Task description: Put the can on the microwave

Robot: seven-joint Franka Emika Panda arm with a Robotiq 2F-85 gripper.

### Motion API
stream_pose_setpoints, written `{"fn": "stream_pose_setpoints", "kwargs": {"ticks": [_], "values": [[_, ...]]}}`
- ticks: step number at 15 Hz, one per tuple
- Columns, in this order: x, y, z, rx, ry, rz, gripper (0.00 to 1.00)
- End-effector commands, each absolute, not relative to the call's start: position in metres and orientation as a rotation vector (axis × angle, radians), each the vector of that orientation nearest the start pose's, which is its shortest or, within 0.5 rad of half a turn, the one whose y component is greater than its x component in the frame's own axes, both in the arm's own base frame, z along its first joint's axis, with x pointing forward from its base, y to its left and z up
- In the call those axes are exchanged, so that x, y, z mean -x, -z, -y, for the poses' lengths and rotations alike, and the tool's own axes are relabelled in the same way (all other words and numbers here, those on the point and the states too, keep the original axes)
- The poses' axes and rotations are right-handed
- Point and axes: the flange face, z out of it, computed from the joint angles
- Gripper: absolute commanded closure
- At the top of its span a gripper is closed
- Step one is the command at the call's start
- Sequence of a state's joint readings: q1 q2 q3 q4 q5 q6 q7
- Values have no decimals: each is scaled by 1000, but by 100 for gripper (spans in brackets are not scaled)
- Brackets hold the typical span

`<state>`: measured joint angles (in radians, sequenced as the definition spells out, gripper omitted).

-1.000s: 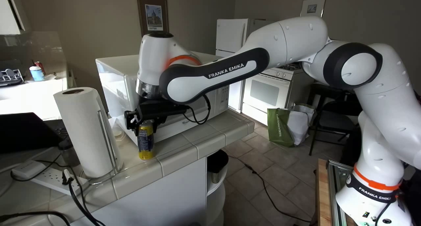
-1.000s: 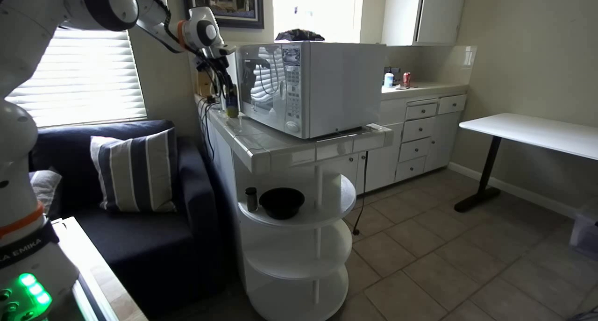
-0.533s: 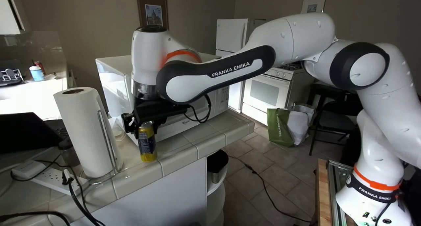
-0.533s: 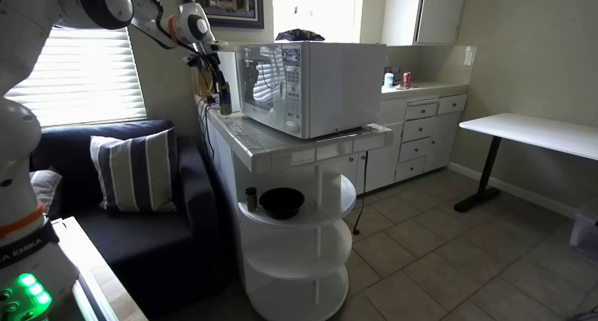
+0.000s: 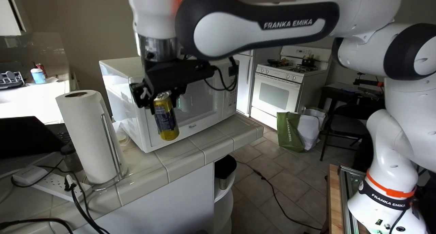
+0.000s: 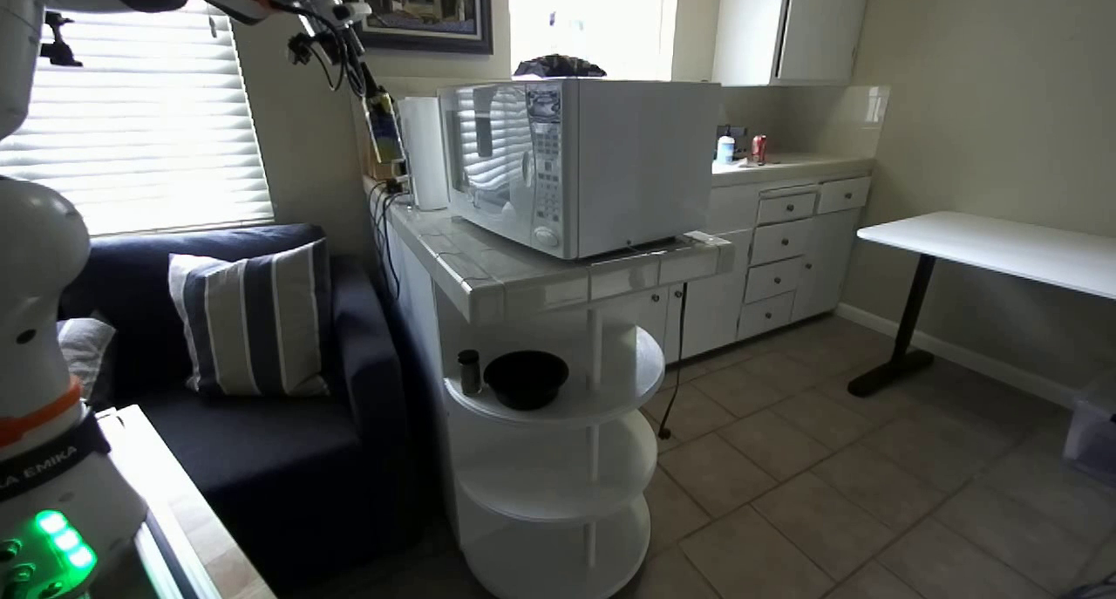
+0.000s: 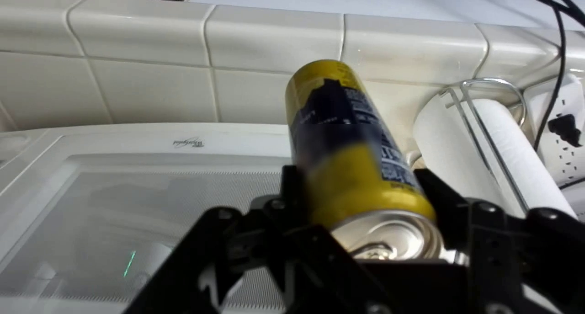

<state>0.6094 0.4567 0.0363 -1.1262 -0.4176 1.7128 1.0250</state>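
Observation:
The yellow-gold can with a dark blue band is off the counter, tilted, in front of the microwave's door. My gripper is shut on the can near its metallic top; the can's lower part hangs below the fingers. In an exterior view, the can hangs beside the microwave, its bottom below the level of the microwave top. In the wrist view, the can sits between both fingers of the gripper. The white microwave stands on the tiled counter; the arm covers part of its top and door.
A paper towel roll stands on its holder left of the microwave, close to the can in the wrist view. A power strip with cables lies on the counter. A dark item shows above the microwave's top edge.
My gripper has lifted the can from the counter, raising it and pulling it out from the counter. The can has gone from nearly upright to tilted.

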Motion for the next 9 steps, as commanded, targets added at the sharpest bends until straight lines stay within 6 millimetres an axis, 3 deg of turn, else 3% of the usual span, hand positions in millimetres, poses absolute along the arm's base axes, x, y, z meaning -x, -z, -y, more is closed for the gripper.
{"fn": "stream_pose_setpoints", "kwargs": {"ticks": [1, 5, 9], "values": [[-557, -646, -365, 3239, 699, -494, 61], [-546, -725, -319, 3249, 787, -404, 61], [-543, -787, -266, 3227, 862, -342, 61]]}}
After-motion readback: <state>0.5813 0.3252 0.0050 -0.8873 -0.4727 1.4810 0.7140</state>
